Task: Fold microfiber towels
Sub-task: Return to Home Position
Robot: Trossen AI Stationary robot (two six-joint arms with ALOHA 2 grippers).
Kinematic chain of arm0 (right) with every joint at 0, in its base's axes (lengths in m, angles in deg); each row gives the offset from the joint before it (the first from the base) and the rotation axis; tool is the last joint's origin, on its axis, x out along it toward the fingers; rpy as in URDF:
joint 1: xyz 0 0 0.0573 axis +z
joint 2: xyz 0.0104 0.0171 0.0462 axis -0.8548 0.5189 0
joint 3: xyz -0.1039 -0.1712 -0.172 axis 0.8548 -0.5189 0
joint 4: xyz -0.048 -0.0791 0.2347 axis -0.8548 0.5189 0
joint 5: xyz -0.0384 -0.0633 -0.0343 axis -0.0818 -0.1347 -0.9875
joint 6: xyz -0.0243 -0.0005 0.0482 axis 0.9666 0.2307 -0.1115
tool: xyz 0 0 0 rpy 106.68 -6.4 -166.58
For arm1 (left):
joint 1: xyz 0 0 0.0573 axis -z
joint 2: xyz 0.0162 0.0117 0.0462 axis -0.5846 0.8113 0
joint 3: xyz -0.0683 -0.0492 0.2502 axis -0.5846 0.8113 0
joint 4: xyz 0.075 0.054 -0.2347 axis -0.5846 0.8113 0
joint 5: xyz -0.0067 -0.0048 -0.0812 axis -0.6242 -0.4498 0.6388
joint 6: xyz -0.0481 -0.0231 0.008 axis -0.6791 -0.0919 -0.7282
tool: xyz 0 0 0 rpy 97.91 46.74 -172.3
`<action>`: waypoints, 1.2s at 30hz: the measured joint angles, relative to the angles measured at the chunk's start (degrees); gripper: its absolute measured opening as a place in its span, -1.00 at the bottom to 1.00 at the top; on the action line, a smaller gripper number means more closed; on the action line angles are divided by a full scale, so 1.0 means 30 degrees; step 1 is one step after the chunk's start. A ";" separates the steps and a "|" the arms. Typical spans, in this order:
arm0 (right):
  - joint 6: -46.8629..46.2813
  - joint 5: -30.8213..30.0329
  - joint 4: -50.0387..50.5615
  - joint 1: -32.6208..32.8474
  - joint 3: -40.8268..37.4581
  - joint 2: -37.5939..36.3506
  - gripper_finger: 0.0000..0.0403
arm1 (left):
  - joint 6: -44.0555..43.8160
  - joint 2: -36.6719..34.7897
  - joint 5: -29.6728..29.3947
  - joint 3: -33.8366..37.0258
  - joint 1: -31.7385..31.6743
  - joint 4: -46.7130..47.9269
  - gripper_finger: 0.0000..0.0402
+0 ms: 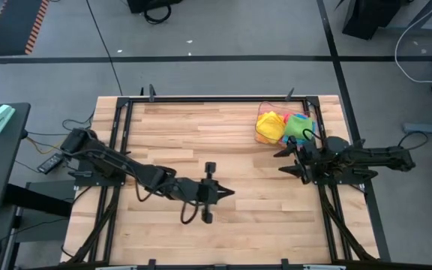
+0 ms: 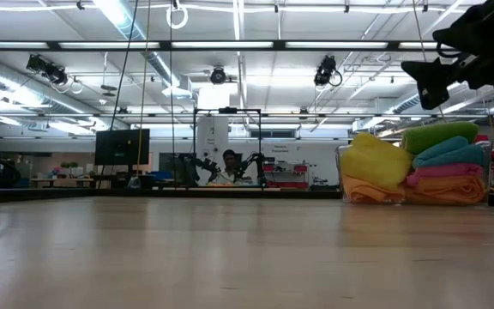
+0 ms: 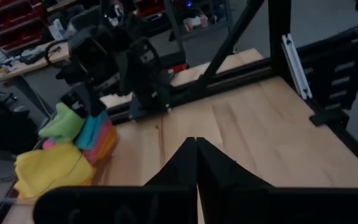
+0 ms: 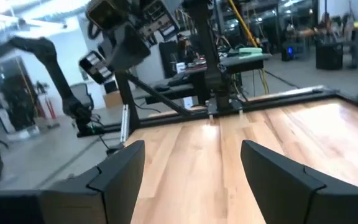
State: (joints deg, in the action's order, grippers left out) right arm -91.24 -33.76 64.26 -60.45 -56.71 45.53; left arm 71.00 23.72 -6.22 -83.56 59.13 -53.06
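Wood table [image 1: 201, 142], lab hall [image 2: 144, 103] behind. The clear bin [image 1: 258, 127] at the table's 1 o'clock holds the microfiber towels [image 2: 427, 167]: six, one each of yellow, green, blue and pink, and two orange. One bin, two arms. Your right gripper [image 1: 282, 162], fingers spread and empty, hangs just at the bin's 6 o'clock. Your left gripper [image 1: 229, 193], fingers pressed together on nothing, hangs over the table's middle. Risk: when you retract the right arm, a spread finger may clip the bin or the green towel [image 2: 440, 136] on top and spill the pile.
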 joint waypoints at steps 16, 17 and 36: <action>-0.2557 0.0207 0.0004 0.0015 0.0015 0.0007 0.36 | 0.0030 -0.7730 -0.0141 0.7857 -0.0469 -0.3797 -0.96; -0.2550 0.0208 0.0004 0.0015 0.0015 0.0007 0.36 | 0.0058 -0.8221 -0.0161 0.8322 -0.0475 -0.3984 -0.97; -0.2540 0.0211 0.0062 0.0015 0.0029 0.0007 0.35 | -0.0471 -1.9081 -0.0278 1.8130 -0.0150 -0.7869 -0.97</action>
State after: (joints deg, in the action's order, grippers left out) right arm -98.86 -33.12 64.45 -60.41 -56.62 45.55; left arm 69.58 -33.52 -7.05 -29.17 58.68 -76.67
